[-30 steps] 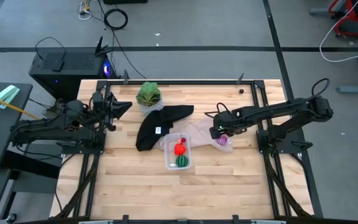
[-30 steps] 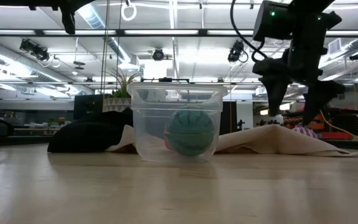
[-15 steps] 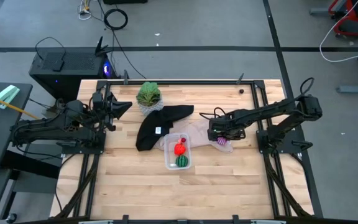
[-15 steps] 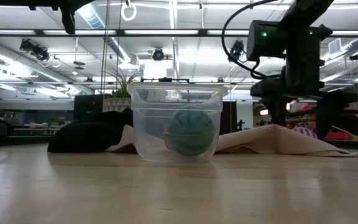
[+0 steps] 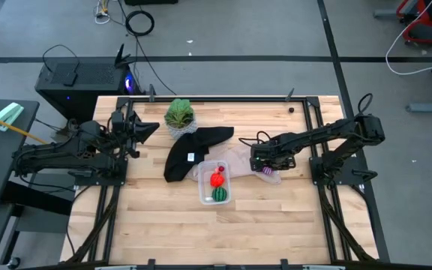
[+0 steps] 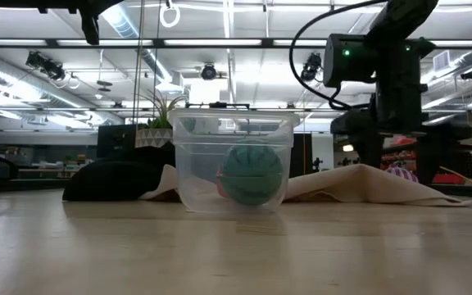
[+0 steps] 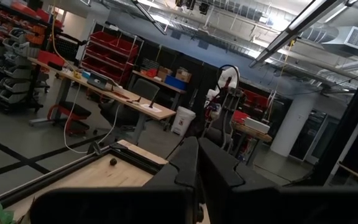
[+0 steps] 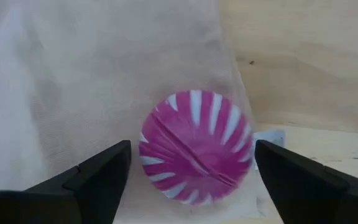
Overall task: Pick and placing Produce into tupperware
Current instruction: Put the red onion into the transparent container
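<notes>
A magenta fruit with white stripes (image 8: 194, 147) lies on the beige cloth (image 8: 73, 74), close to the cloth's edge. My right gripper (image 8: 192, 147) points down over it, open, with one finger on each side of the fruit and a gap to both. In the high view this gripper (image 5: 263, 163) is right of the clear tupperware (image 5: 214, 182), which holds a red fruit (image 5: 217, 178) and a green melon-like fruit (image 5: 220, 194). My left gripper (image 5: 147, 129) waits shut, raised over the table's far left part.
A black cloth (image 5: 193, 148) lies left of the beige cloth and partly on it. A leafy green plant (image 5: 179, 114) stands at the far edge. Bare wood stretches along the near half of the table (image 5: 223, 232).
My right gripper has sunk toward the magenta fruit and rolled about its own axis, so that its fingers now stand squarely on either side of the fruit. It has also drifted slightly toward the table's near edge.
</notes>
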Motion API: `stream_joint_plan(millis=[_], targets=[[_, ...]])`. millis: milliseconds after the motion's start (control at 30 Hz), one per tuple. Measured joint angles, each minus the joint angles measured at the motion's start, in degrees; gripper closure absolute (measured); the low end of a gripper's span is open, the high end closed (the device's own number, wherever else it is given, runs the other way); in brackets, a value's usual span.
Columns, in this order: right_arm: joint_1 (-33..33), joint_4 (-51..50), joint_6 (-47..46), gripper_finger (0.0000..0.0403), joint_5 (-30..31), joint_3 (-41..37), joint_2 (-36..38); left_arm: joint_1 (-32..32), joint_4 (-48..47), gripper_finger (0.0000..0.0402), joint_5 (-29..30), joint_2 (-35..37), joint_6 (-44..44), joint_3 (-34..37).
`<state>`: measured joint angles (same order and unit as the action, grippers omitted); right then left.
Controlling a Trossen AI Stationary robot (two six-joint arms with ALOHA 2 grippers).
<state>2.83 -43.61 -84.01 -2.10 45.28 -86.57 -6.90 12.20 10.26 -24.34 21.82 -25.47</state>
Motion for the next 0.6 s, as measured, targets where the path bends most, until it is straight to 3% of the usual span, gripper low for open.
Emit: stream_joint_plan(millis=[433, 600], targets=[[0.00, 1.00, 0.19, 0.0153, -0.18, 0.02, -0.57, 0.00, 0.33, 0.0385, 0.00, 0.00, -0.09, 0.00], [0.00, 1.10, 0.25, 0.0161, -0.29, 0.02, 1.17, -0.02, 0.36, 0.0378, 0.00, 0.00, -0.07, 0.00]])
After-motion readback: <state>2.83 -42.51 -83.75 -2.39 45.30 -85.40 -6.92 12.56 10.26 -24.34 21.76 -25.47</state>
